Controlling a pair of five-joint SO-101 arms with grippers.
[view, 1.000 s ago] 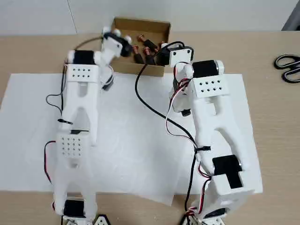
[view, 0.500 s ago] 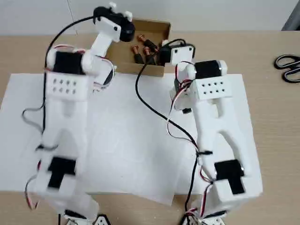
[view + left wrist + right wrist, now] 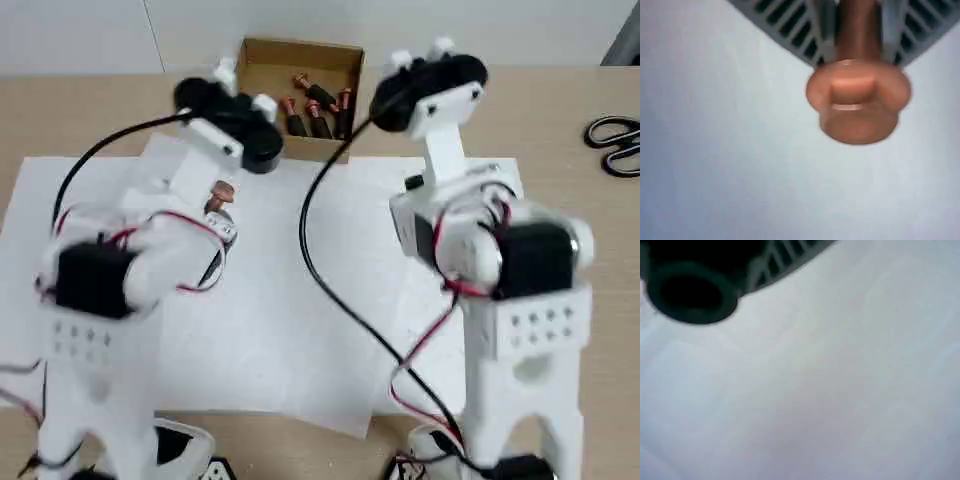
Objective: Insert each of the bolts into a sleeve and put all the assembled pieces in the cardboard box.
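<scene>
Left claw [image 3: 859,52]: pinched on the shaft of a copper bolt, with a ribbed grey finger [image 3: 790,22] pressed in on either side
Bolt [image 3: 858,102]: held in the left claw, its flanged head poking out just past the fingertips, hanging over the white paper [image 3: 300,320] without touching it
Right claw [image 3: 735,265]: clamped on a black sleeve, as far as its wrist view shows; one ribbed finger [image 3: 782,260] sits right against the sleeve
Sleeve [image 3: 690,295]: at the right claw's tip, its open round end turned toward the wrist camera, above the paper
Cardboard box [image 3: 262,70]: beyond both claws at the far edge of the paper, apart from each, the left claw being the nearer
Assembled pieces [image 3: 315,108]: several black sleeves with copper bolt heads, lying inside the box, bunched in the half on the right claw's side
Paper: spread beneath both claws
Scissors [image 3: 615,140]: flat on the table [image 3: 560,110], well off to the right claw's outer side
</scene>
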